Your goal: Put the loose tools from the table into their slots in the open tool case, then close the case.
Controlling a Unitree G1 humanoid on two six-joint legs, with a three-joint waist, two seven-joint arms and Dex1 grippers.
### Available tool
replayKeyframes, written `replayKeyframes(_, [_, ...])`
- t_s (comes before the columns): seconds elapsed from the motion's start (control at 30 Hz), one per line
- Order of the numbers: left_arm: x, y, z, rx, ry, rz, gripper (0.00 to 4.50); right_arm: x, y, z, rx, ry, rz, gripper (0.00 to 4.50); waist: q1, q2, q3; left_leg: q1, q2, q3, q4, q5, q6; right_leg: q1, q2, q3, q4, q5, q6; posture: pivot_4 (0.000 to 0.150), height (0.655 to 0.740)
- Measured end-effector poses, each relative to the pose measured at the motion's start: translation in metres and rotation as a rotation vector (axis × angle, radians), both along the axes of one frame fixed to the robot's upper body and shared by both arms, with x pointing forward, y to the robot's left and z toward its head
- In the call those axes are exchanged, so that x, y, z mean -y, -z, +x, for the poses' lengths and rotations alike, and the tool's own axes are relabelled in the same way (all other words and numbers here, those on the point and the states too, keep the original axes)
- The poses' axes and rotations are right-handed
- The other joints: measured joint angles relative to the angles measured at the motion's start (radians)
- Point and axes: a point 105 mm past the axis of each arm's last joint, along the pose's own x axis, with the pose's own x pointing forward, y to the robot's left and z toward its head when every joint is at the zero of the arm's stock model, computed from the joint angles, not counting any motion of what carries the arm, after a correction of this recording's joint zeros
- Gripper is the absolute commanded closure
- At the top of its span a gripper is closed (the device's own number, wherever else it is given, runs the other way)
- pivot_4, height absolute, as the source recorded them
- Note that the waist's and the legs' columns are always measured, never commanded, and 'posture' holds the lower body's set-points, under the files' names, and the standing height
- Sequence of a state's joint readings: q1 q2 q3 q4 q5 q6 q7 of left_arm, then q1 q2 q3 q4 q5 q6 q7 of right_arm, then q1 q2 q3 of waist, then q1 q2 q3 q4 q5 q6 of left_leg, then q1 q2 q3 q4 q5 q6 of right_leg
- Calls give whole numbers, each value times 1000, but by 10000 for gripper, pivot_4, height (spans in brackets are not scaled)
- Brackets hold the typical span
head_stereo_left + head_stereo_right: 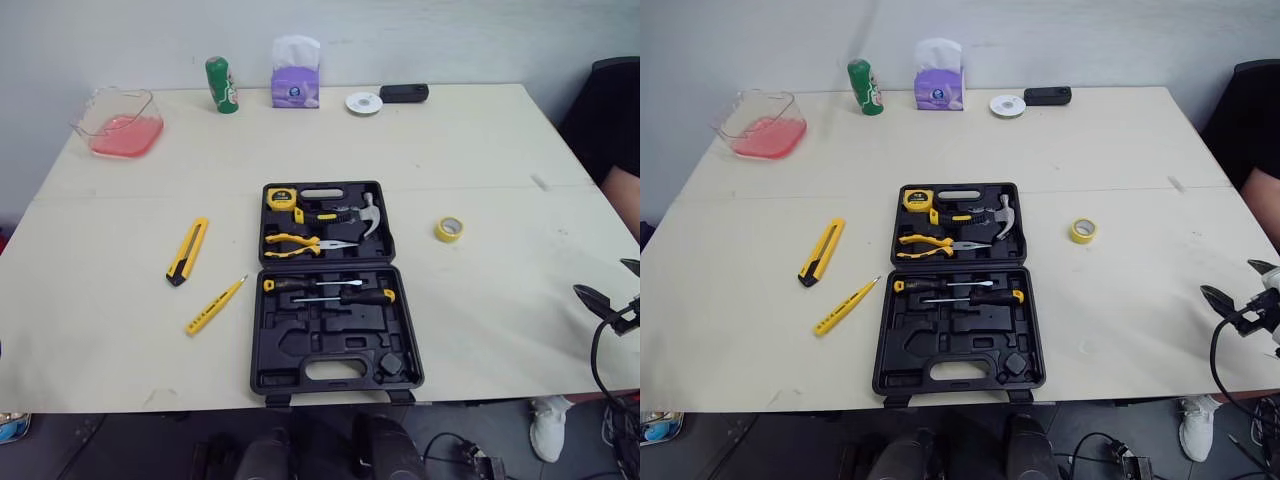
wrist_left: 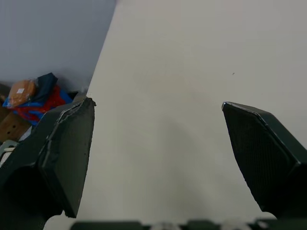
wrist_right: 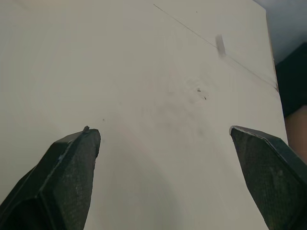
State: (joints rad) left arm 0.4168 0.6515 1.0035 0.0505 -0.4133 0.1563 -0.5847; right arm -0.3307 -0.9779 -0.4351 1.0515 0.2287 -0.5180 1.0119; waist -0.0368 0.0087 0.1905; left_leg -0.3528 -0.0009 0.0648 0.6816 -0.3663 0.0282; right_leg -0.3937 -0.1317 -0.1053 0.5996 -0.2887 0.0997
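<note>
hands wide, empty: left hand (image 2: pixel 157 103) by the counter's (image 1: pixel 480 140) left edge, right hand (image 3: pixel 163 130) by its right edge | utility knife (image 1: pixel 187 251) and yellow tester (image 1: pixel 215 305) lie apart, left of the open case (image 1: pixel 340 335) | I judge both light, stiff, slick; pinch across mid-body

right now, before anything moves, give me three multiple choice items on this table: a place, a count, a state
1. Where is the yellow tape roll? A) on the table, right of the case B) inside the case C) on the floor
2. How many loose tools lie left of the case? A) one B) two C) four
3. The case is A) shut B) open C) upside down
Answers: 1 A, it lies apart from the case's right side. 2 B, a knife and a tester pen. 3 B, both halves lie flat.
</note>
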Motion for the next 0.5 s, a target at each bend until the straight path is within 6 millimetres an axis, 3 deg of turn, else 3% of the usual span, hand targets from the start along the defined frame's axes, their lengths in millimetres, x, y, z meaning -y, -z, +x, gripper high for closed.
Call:
replayKeyframes(0.13, [14,-6,12,14,58,-9,0,-15,0,12,11,-65,37,215,0,0,0,0,0,0,0,1,1,0,0,0,0,0,0,1500,7400])
replayKeyframes(0.37, [57,-23,40,20,259,-25,0,-50,-7,30,31,-253,147,215,11,2,1,-1,0,0,0,2,3,0,0,0,0,0,0,1500,7400])
replayKeyframes(0.5, [92,-22,54,-38,437,-50,0,-85,-23,32,111,-460,235,215,9,2,1,0,0,-1,1,2,4,1,0,-1,1,0,0,1500,7400])
